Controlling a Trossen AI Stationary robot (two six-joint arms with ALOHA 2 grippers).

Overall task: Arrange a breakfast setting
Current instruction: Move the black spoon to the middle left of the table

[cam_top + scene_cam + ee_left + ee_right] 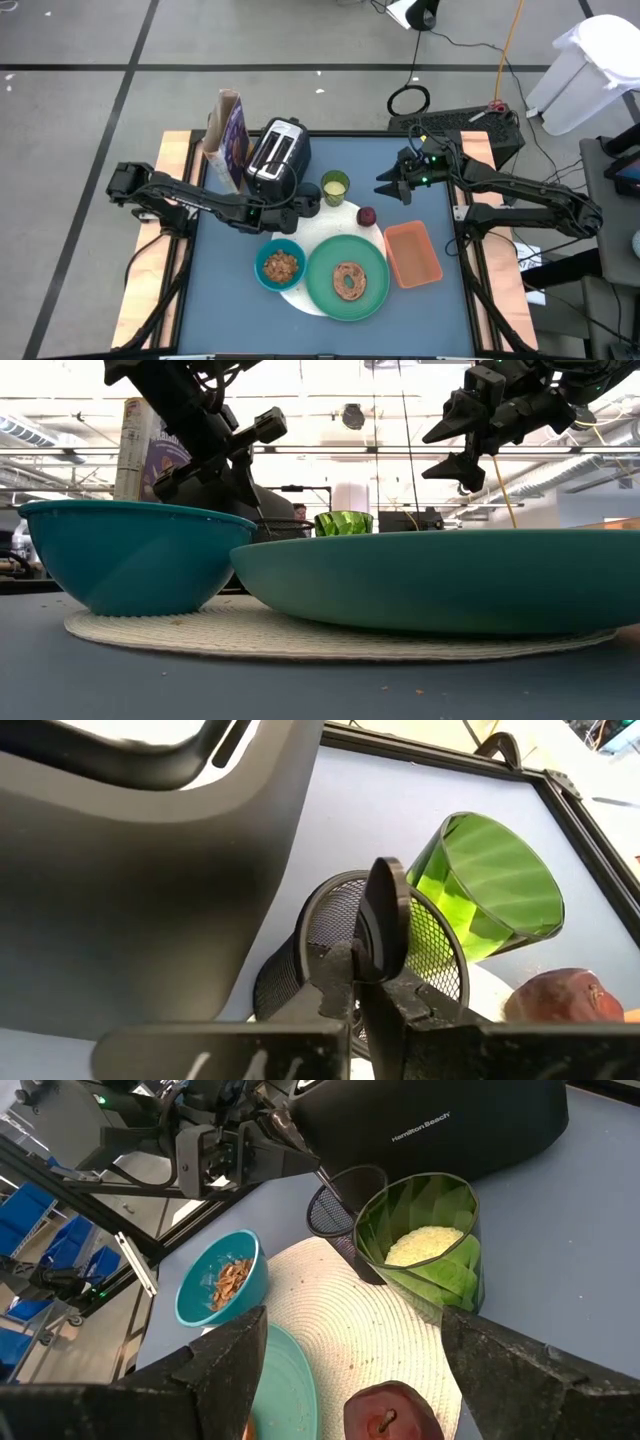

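Observation:
My left gripper (290,204) is beside the silver-black toaster (278,155), shut on a dark-looking spoon (385,915) over the black mesh cup (330,950). The yellow-green cup (335,187) stands just beyond it, and the small red fruit (366,215) lies on the white round woven plate (330,1310). The teal bowl (279,265) and the large green plate (347,278) with a bagel rest on that plate's near part. My right gripper (385,187) hangs open and empty above the table, right of the yellow-green cup. My left gripper pinches the spoon's stem just behind its bowl (365,962) between its two fingers, coming from the table's left and slanting down. The spoon's bowl stands edge-on past the fingertips, above the black cup's mouth. Whether the spoon touches the cup I cannot tell.
An orange rectangular tray (412,253) lies right of the green plate. A cereal box (225,140) stands left of the toaster. The blue table top shows bare at the far right and near left.

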